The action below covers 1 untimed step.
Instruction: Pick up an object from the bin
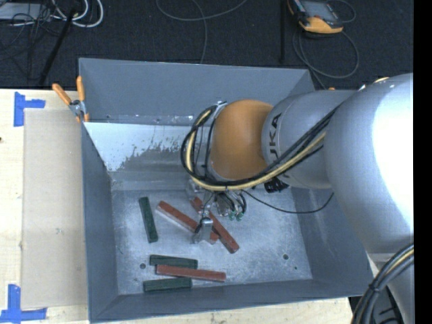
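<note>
Camera view: grey bin (128, 113), thin flat bars loose on its floor; gripper (201, 232) is down at the floor's middle, below the orange wrist cover (236, 140); its tip is where two red-brown bars meet, a long bar (177, 214) pointing toward the left wall and a slanted bar (226, 240) pointing toward the front right corner; fingers spread or pressed together, cannot tell; nothing seen held. A dark green bar (148, 219) lies near the left wall; three more bars lie side by side by the front wall.
</note>
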Each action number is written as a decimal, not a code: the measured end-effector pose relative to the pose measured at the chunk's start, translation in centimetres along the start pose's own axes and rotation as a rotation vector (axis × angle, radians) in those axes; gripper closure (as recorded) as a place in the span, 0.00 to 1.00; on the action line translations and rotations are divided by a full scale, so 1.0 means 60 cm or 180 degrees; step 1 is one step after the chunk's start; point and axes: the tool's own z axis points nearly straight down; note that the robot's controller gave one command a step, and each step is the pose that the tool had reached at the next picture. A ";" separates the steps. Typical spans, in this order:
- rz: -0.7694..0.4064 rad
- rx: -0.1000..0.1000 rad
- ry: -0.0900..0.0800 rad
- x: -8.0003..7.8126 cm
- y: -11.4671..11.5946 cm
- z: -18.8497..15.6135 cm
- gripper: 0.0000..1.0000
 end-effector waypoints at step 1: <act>0.0220 0.0001 0.0005 0.049 -0.057 0.000 0.00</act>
